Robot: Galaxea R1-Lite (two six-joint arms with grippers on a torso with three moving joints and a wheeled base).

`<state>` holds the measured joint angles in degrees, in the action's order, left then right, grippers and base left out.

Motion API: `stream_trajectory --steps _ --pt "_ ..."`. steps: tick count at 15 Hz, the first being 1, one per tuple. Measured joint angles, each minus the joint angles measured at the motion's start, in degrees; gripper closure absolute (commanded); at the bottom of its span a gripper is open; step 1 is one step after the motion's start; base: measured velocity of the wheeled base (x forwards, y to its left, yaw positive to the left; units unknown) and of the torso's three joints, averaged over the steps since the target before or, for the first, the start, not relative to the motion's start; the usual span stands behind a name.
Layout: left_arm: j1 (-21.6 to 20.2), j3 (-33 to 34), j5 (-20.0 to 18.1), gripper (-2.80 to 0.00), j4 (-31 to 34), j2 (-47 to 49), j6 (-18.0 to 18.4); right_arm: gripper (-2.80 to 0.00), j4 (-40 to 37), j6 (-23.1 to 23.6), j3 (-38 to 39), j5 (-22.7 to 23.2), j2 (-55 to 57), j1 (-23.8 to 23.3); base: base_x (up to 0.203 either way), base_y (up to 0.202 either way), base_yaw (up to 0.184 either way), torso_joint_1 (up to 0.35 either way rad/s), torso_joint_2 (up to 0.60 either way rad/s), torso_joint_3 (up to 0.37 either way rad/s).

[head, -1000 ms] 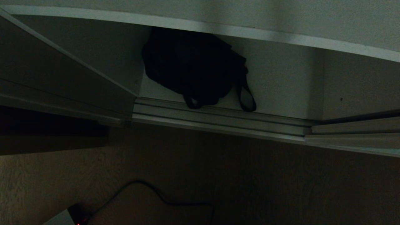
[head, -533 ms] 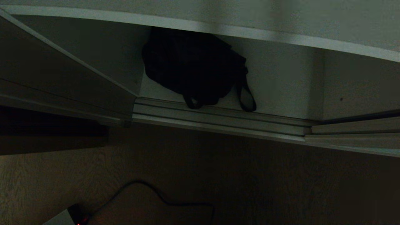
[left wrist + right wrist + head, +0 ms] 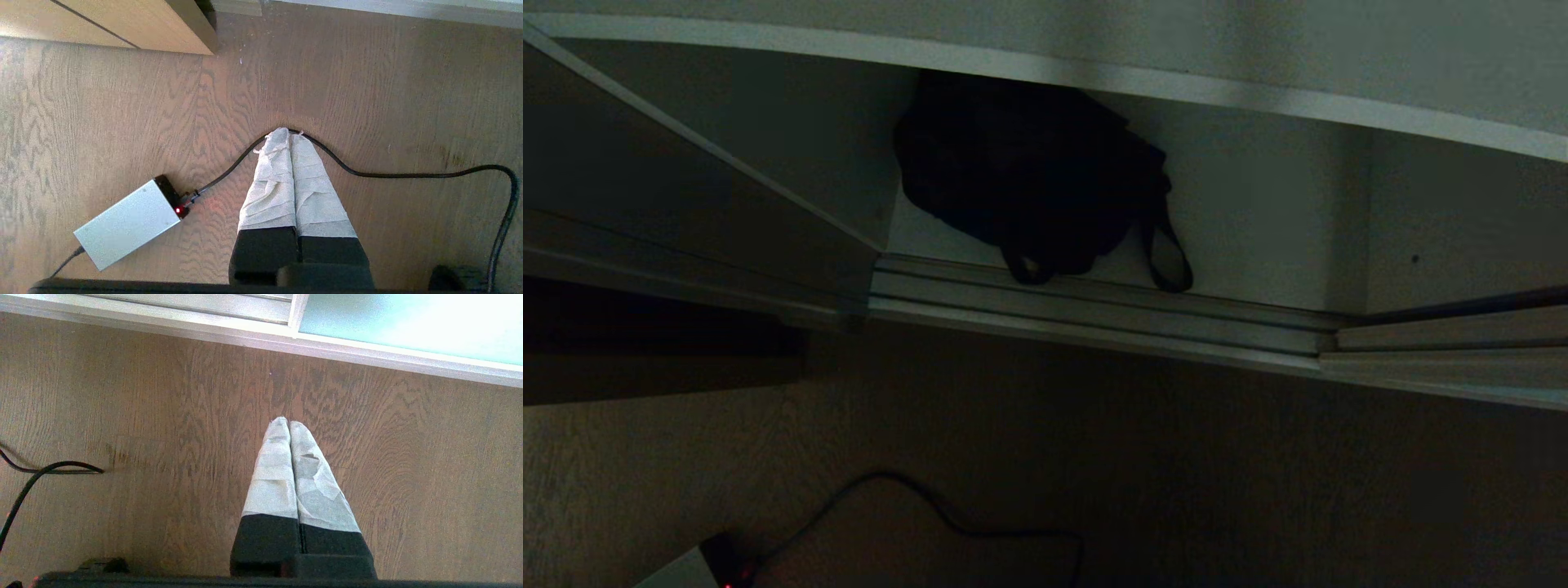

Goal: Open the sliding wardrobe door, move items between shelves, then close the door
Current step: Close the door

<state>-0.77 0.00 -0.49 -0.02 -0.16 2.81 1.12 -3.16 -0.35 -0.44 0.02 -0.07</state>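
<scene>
— Where is the soft black fabric bag (image 3: 1021, 180) sitting?

— It is lying on the bottom pale grey-white shelf (image 3: 1258, 237) of the open wardrobe, tucked under the lighter front edge of the pale shelf above (image 3: 1045, 69). Its long black strap loop (image 3: 1168, 253) is hanging forward, reaching the silver-grey metal floor track (image 3: 1094, 314) at the shelf's front edge. To the bag's right the shelf is lying bare.

— And the tools?

— Both are pointing down at the brown wood-grain floor (image 3: 122, 416), neither showing in the head view. The left tool (image 3: 289, 134) is pinched fully together, empty, its tip hanging over a black cable (image 3: 408, 174) that is running to a small silver-grey box (image 3: 126, 224). The right tool (image 3: 289, 423) is also pressed together and holding nothing — open floor all around it, with the frosted pale teal-green sliding door panel (image 3: 408, 322) standing in its track ahead.
</scene>
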Motion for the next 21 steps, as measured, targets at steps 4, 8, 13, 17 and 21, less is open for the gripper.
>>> stream_trajectory --steps 4,8,13,17,21 --pt "0.0 0.0 -0.1 0.0 0.2 0.0 1.0 0.0 0.0 0.0 0.0 0.0 0.0 0.0 0.0 0.0 0.0 0.0 0.0 0.15" --pt "0.0 0.0 -0.1 0.0 0.3 0.0 0.8 0.0 0.0 0.0 0.0 0.0 0.0 0.0 0.0 0.0 0.0 0.004 0.0 0.2" --pt "0.0 0.0 -0.3 0.0 0.2 0.0 0.3 0.0 0.0 0.0 0.0 0.0 0.0 0.0 0.0 0.0 0.0 0.002 0.0 0.201" --pt "0.0 -0.1 -0.5 0.0 0.3 0.1 0.9 0.0 0.0 0.0 0.0 0.0 0.0 0.0 0.0 0.0 0.0 0.003 0.0 0.199" --pt "0.0 -0.1 -0.6 0.0 0.3 0.1 1.0 0.0 0.0 0.0 0.0 0.0 0.0 0.0 0.0 0.0 0.0 0.001 0.0 0.201"
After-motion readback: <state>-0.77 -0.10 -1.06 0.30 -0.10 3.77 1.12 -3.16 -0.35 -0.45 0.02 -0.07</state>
